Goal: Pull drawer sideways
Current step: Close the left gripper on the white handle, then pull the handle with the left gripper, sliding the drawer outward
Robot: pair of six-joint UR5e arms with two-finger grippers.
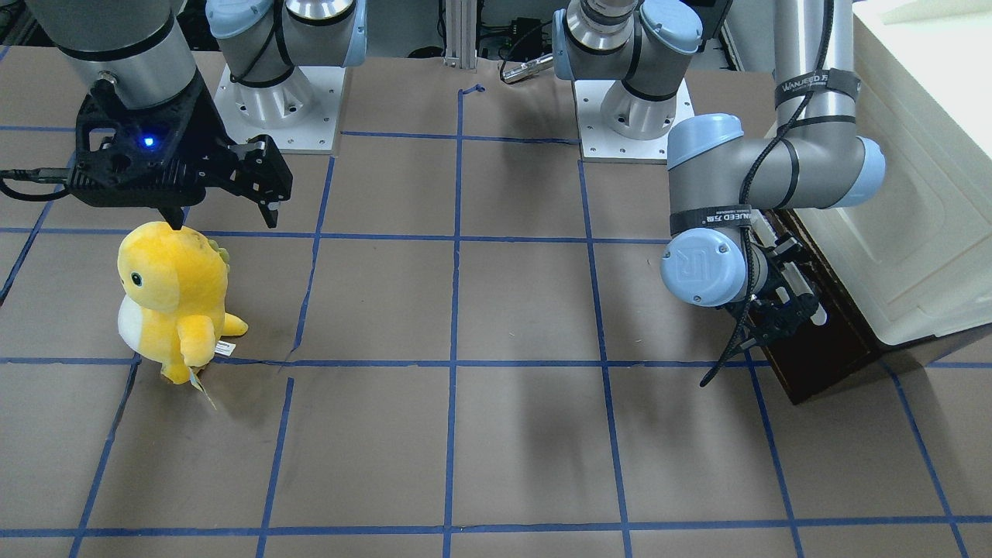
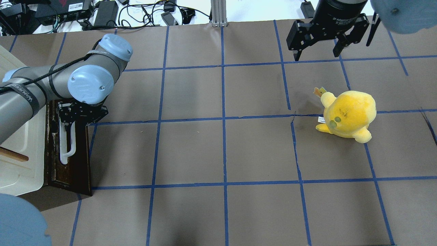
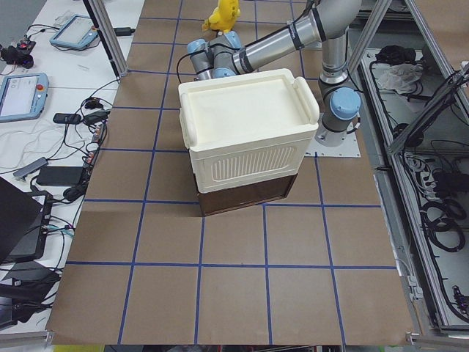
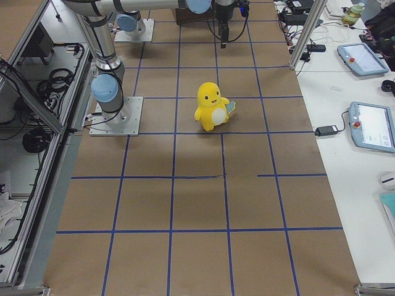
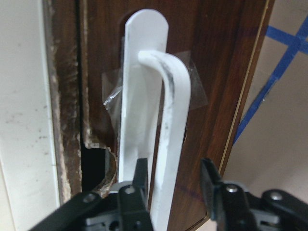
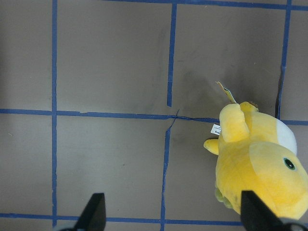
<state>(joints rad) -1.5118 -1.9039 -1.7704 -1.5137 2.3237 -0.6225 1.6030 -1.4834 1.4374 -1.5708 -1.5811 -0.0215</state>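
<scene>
I see my left claw (image 5: 173, 166), fingers spread astride the handle (image 5: 174, 101), gripping nothing, the drawer (image 5: 224, 72) front at twelve o'clock.

From overhead you find the drawer (image 2: 80, 160) at the table's (image 2: 222, 153) nine o'clock, in the cabinet's (image 2: 20, 164) base; the plush toy (image 2: 350, 114) stands at three o'clock, well apart.

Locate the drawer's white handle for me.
In the overhead view the handle sits at the far left on the drawer front, beside the cream cabinet, the left gripper straddling its upper end.
</scene>
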